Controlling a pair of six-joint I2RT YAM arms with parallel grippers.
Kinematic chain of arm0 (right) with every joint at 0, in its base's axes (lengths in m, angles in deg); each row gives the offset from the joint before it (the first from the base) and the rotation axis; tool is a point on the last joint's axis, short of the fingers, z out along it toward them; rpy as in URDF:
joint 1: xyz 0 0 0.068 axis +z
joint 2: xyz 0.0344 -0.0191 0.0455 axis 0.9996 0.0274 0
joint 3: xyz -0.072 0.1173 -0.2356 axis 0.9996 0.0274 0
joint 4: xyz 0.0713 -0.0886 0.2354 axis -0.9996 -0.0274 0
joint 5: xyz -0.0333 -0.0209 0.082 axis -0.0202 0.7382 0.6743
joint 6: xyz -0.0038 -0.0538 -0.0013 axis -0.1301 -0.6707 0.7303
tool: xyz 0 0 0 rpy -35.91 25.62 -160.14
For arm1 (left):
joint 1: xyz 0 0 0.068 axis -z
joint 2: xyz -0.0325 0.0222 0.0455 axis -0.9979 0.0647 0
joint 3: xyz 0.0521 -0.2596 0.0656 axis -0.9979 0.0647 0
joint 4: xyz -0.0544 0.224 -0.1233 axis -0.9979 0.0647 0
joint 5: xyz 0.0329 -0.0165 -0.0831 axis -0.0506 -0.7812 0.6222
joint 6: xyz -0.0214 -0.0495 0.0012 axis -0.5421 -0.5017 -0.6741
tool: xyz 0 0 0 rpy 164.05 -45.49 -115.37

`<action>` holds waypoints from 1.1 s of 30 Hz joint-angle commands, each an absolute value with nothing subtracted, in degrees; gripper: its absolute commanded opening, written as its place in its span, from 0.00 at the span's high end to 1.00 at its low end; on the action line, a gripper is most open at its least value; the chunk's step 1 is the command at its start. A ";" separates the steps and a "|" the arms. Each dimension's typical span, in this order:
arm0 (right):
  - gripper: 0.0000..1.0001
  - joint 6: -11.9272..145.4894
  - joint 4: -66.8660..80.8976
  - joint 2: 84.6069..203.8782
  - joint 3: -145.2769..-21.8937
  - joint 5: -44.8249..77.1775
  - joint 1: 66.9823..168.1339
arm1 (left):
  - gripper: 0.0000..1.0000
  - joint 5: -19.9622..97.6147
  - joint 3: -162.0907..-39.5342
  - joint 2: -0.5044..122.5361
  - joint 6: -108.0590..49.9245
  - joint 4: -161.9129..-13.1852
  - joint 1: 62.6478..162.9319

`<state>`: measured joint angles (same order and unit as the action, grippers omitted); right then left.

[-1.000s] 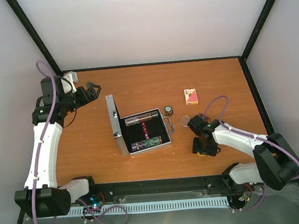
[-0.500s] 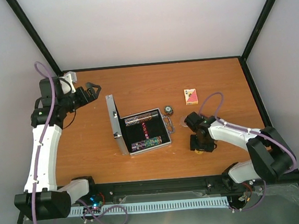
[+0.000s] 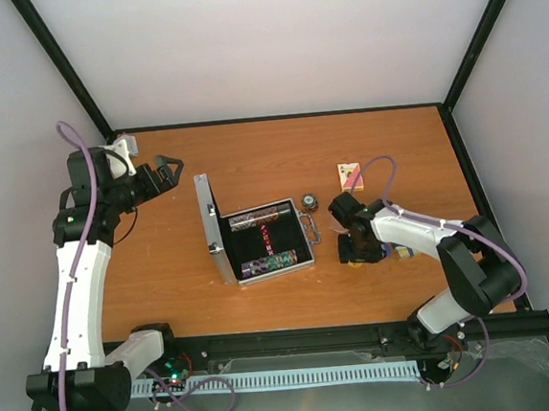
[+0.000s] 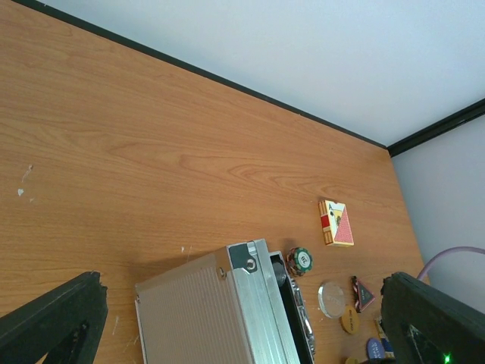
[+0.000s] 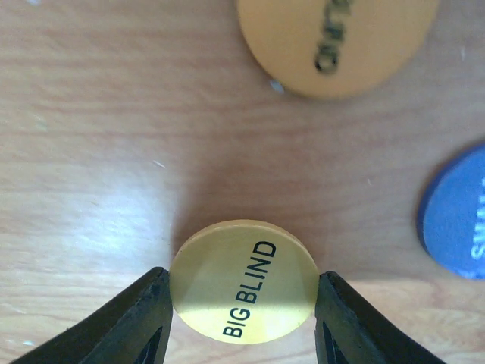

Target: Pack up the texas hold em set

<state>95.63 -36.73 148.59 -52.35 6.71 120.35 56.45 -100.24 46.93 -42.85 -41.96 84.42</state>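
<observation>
The silver case (image 3: pixel 258 241) of the texas hold em set lies open mid-table, lid (image 3: pixel 208 229) upright, with rows of multicoloured chips in its black lining. My right gripper (image 3: pixel 354 254) is just above the table to the case's right. In the right wrist view its fingers (image 5: pixel 140 318) press both edges of a yellow round "BIG BLIND" button (image 5: pixel 242 280) just lifted off the wood. My left gripper (image 3: pixel 167 165) hangs open and empty, left of and behind the case; the ribbed lid (image 4: pixel 204 311) shows between its fingers.
A red card deck (image 3: pixel 350 176) lies at the back right and a small chip stack (image 3: pixel 309 201) beside the case handle. An orange button (image 5: pixel 337 42) and a blue button (image 5: pixel 458 212) lie near the right gripper. A clear disc (image 4: pixel 331 299) and triangular button (image 4: pixel 362 294) sit nearby.
My right gripper has moved left and away from the table's near edge, and its fingers have narrowed onto the yellow button. The left arm has barely shifted.
</observation>
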 commanded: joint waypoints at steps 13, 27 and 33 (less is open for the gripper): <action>0.50 87.20 -36.49 157.28 -71.41 11.33 125.13 | 0.00 55.35 -99.26 44.65 -45.39 -41.76 84.56; 0.50 80.15 -35.75 171.12 -88.49 13.62 132.82 | 0.00 54.56 -100.47 46.25 -44.82 -40.97 84.60; 0.50 80.99 -37.93 175.74 -92.01 10.18 133.08 | 0.00 53.85 -100.52 46.30 -44.12 -39.94 84.58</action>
